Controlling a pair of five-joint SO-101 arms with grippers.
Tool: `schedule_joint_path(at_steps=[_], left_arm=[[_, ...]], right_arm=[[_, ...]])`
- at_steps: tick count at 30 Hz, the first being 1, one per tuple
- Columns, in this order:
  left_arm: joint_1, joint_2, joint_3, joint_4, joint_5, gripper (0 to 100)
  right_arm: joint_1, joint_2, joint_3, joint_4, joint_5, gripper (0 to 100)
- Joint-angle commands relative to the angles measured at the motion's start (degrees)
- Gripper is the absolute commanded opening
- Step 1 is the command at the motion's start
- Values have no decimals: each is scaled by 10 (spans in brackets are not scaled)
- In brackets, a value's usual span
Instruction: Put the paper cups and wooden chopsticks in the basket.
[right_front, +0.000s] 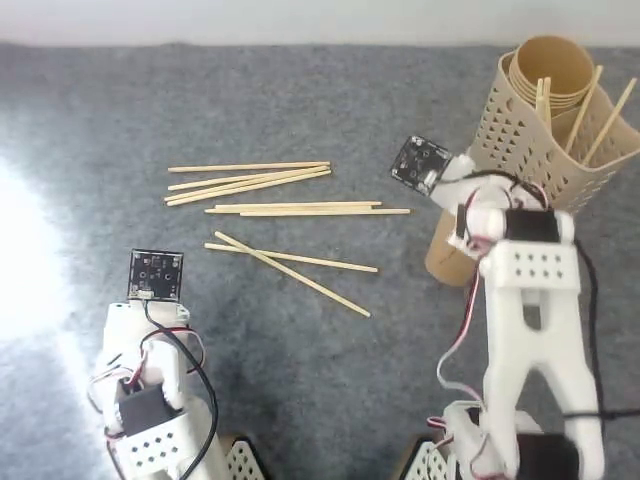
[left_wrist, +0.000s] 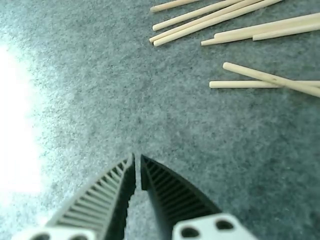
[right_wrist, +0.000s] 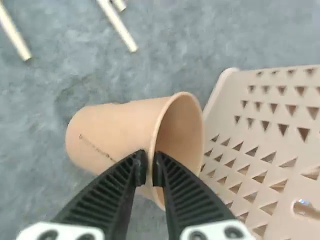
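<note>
Beside the basket (right_wrist: 260, 150), pinching the rim of the tipped paper cup (right_wrist: 110, 130) with the right jaws closed on its wall, likely for lifting inside. Holding left jaws shut, empty, over the worktop (left_wrist: 75, 75) short of loose wooden chopsticks (right_front: 300, 208), apparently parked clear.

Right gripper (right_wrist: 149, 167) is pinching the paper cup (right_wrist: 112, 132) by its rim, just beside the basket (right_front: 520, 135); left gripper (left_wrist: 138, 167) is hovering well apart from the basket, jaws pressed together.

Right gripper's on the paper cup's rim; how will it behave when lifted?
Probably light, so the paper cup should lift easily. Its thin wall, pinched by the right gripper, may buckle. Lying on its side beside the basket, it could roll if released.
</note>
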Motion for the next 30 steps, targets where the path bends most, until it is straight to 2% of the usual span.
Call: schedule_joint_path(at_steps=[1,6,13,19,30], left_arm=[[4,-4,-4,-10,-6,14],[4,-4,-4,-10,-6,14],[4,-4,-4,-10,-6,14],[4,-4,-4,-10,-6,14],[4,-4,-4,-10,-6,14]], right_arm=[[2,-69,71,-48,6,8],[-12,-165,179,-30,9,8],[-41,-299,221,91,7,11],[-38,-361,221,148,-27,178],[-44,-372,168,169,-33,147]])
